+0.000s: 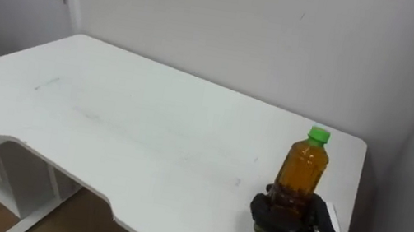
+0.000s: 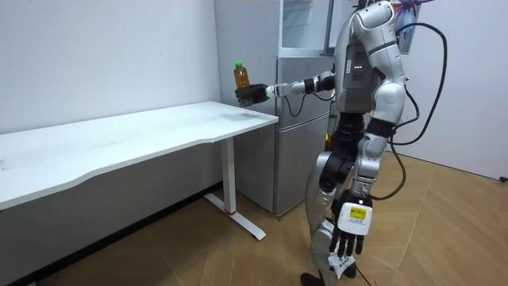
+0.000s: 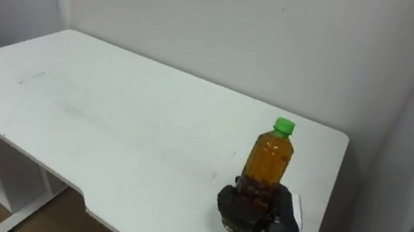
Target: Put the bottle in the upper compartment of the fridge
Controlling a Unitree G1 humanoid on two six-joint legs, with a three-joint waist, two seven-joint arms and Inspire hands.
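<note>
Right hand point(image 1: 279, 215) wraps the lower part of the bottle point(image 1: 301, 177), held upright above the table point(image 1: 107, 117) near its right end.

Fingers are curled round the bottle's lower body; green cap point(image 1: 318, 135) on, amber liquid nearly to the neck. The room view shows it clear of the tabletop, with the fridge point(image 2: 302, 119) just beside the table end. Left hand point(image 2: 347, 238) hangs by the leg, fingers relaxed, empty. Judgement: full, so moderately heavy and top-heavy with a grip this low. Probably thin smooth plastic, so a bit slippery and it may dent if squeezed. Mid-body would be a steadier hold. Keep it vertical.
</note>
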